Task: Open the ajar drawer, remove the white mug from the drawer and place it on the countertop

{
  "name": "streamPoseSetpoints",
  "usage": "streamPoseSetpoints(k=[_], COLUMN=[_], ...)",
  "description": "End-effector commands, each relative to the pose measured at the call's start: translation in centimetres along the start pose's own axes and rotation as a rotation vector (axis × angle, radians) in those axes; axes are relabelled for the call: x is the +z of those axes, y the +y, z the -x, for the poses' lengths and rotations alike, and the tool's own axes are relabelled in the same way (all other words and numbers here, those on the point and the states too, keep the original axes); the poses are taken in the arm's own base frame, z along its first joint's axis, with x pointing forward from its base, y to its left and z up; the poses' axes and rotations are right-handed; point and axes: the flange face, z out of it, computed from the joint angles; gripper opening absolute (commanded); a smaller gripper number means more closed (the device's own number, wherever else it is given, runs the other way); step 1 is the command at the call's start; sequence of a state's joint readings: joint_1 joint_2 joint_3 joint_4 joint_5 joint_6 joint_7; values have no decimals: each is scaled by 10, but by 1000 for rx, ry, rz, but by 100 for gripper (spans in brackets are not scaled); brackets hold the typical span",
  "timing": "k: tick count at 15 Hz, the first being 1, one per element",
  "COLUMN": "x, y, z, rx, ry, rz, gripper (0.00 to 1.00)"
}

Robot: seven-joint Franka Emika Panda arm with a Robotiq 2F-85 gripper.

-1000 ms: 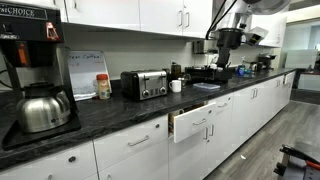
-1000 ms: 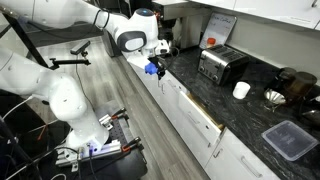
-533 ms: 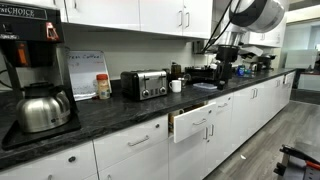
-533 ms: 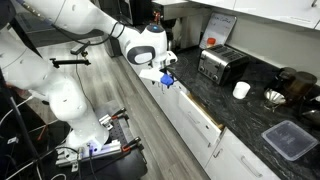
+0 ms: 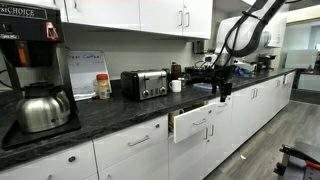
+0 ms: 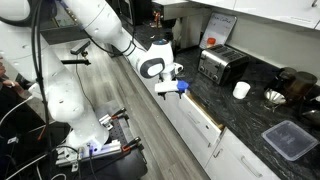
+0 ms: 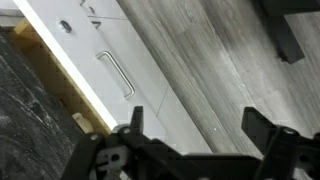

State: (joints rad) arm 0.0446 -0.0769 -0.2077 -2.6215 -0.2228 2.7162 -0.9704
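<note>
In front of the ajar drawer (image 5: 195,123), over plank floor (image 7: 220,50), the gripper (image 7: 193,118) hangs spread and empty, while a mug (image 5: 176,86) shows in both exterior views only, on the dark worktop (image 5: 110,111) above the drawer, whose inside shows in the wrist view.

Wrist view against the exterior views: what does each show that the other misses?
Only the wrist view: the claw seen close up. Only the exterior views: the toaster, a mug beside it, the kettle and the arm. Shared: the ajar drawer with its bar handle, the dark countertop and the plank floor.
</note>
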Motion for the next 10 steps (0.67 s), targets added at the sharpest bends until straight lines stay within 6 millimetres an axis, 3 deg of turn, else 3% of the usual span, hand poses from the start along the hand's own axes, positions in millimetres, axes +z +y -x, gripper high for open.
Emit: streamPoseSetpoints(k=[1, 5, 10], x=[21, 32, 34], y=[27, 51, 44], z=[2, 0, -9], rx=[-73, -48, 25], ry=[-41, -38, -10], rz=[109, 177, 124], gripper=[100, 100, 100])
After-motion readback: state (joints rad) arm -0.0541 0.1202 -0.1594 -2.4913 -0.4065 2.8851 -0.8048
